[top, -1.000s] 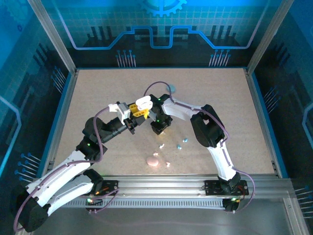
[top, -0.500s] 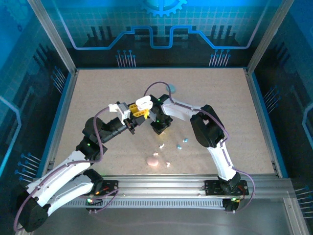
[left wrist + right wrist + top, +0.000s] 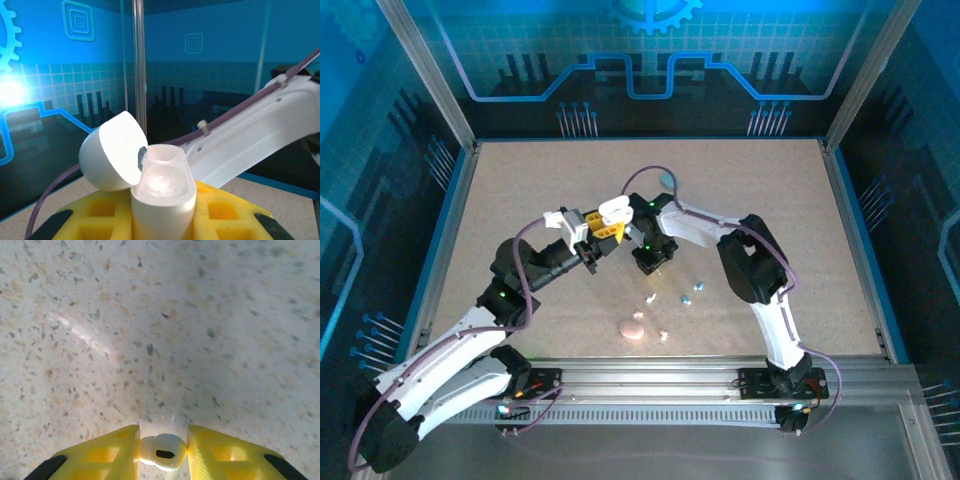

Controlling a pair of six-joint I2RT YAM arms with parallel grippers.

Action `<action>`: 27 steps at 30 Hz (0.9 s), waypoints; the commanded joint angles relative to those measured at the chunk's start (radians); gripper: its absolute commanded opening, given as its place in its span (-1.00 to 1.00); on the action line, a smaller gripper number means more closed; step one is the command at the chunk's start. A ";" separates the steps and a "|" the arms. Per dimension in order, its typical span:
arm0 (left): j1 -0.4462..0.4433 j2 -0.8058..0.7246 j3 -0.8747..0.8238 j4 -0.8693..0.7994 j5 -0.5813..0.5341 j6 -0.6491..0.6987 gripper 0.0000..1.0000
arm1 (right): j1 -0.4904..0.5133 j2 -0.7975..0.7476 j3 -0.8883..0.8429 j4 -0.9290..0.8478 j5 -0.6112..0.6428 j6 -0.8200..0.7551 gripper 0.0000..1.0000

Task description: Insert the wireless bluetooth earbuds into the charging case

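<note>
Right arm's elbow [image 3: 752,265] shifted slightly outward; right hand [image 3: 162,452] pinches small white plastic earbud [image 3: 160,447]; left hand [image 3: 162,220] clamps open white pebble-shaped charging case [image 3: 162,187].

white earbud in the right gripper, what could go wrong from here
The white earbud is pinched only by its sides in the right gripper; it could twist or pop out. The white charging case stands tall in the left gripper; an insertion push might tip it or close its open lid.

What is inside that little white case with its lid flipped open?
The white case shows two moulded hollows, both apparently empty: nothing sits in them. Its lid hangs open to one side. How deep the hollows go is hidden by the rim.
</note>
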 commanded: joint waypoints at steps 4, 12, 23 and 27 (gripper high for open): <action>-0.005 0.032 0.014 0.054 -0.030 -0.039 -0.55 | -0.106 -0.257 -0.126 0.126 -0.061 0.100 -0.40; -0.009 0.141 0.002 0.158 -0.049 -0.099 -0.56 | -0.173 -0.594 -0.207 0.236 0.001 0.168 -0.41; -0.063 0.308 0.010 0.319 -0.064 -0.126 -0.57 | -0.097 -0.837 -0.166 0.339 0.037 0.125 -0.42; -0.076 0.340 0.025 0.329 -0.067 -0.126 -0.57 | -0.041 -0.865 -0.158 0.377 0.064 0.083 -0.42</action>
